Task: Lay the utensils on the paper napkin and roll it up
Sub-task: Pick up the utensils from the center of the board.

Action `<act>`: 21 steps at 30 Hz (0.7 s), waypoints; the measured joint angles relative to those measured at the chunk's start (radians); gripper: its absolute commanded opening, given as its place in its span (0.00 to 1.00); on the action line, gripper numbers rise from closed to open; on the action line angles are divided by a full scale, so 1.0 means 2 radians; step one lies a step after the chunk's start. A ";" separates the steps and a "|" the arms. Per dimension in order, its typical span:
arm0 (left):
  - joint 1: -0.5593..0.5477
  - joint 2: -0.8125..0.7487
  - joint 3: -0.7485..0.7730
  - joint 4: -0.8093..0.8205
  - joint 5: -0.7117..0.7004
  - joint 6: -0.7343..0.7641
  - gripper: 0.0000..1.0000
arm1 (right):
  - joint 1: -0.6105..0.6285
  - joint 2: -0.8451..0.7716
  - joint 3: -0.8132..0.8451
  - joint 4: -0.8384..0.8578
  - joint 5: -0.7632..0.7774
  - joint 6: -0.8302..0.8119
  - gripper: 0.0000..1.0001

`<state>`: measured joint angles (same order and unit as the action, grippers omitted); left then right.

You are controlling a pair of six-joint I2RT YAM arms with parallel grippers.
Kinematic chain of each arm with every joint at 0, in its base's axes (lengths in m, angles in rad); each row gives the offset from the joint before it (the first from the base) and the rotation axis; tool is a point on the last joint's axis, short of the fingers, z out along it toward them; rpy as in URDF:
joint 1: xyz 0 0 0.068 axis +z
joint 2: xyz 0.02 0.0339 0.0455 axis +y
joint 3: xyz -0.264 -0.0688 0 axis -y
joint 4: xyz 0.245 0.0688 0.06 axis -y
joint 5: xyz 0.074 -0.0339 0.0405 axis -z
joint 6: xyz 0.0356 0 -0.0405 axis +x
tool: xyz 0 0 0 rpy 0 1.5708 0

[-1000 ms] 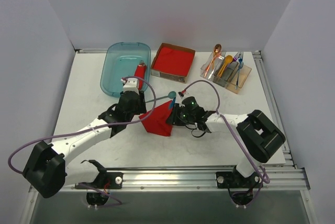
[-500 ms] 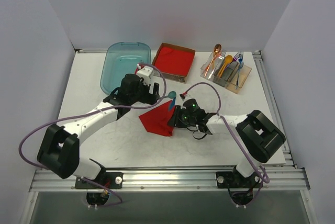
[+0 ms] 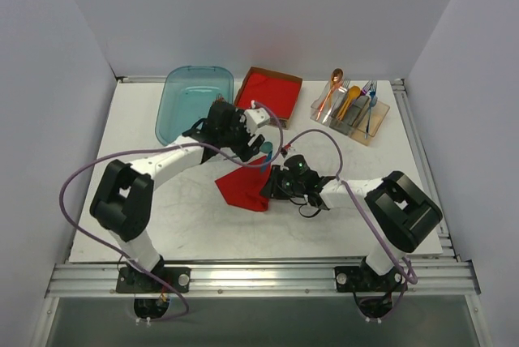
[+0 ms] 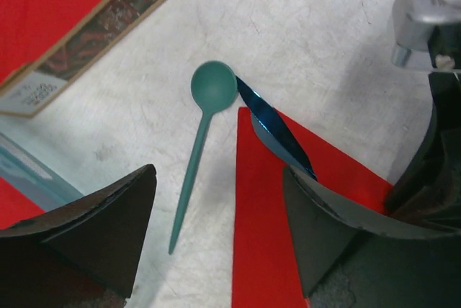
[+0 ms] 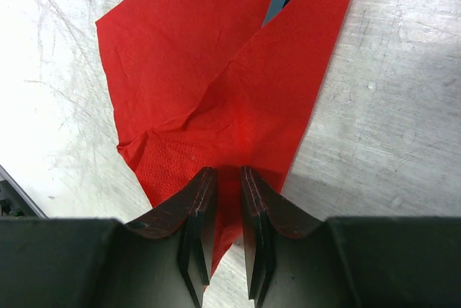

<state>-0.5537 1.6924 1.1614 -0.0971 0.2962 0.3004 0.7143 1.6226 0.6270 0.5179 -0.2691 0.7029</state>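
The left wrist view shows the teal spoon [image 4: 213, 88] on bare table [image 4: 324, 27] beside the napkin [image 4: 259, 207], with the blue piece [image 4: 277, 135] in its fold. The left gripper [image 4: 216, 178] gapes above the spoon. The right gripper [image 5: 225, 178] stands part open at the napkin's edge.

The napkin [image 4: 256, 200] lies in the middle of the table [image 3: 203, 225]. The spoon [image 4: 198, 150] lies on bare table just behind it, bowl at the tip of the other utensil [image 4: 277, 132], which seems tucked into the napkin's fold. Farther back stand a tub [image 3: 185, 104] left, a napkin box [image 4: 86, 42] centre, a cutlery holder [image 3: 357, 128] right.
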 measured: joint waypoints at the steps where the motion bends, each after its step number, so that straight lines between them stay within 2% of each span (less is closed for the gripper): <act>1: 0.000 0.012 0.018 -0.011 0.003 0.011 0.72 | 0.000 0.000 0.000 0.001 0.000 0.000 0.21; 4: 0.000 0.051 0.067 -0.048 0.011 0.041 0.68 | 0.000 0.000 -0.002 0.003 0.000 0.000 0.20; 7: 0.000 0.089 0.103 -0.083 0.015 0.064 0.68 | 0.000 0.000 -0.002 0.005 -0.001 0.000 0.20; 13: 0.000 0.122 0.107 -0.129 0.015 0.081 0.67 | 0.000 0.000 -0.003 0.007 0.000 0.000 0.20; 21: 0.000 0.165 0.146 -0.154 0.012 0.093 0.60 | 0.000 -0.001 -0.007 0.011 0.000 0.002 0.20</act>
<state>-0.5545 2.0216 1.4532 -0.4042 0.3199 0.4873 0.7143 1.6211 0.6128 0.5407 -0.2699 0.7063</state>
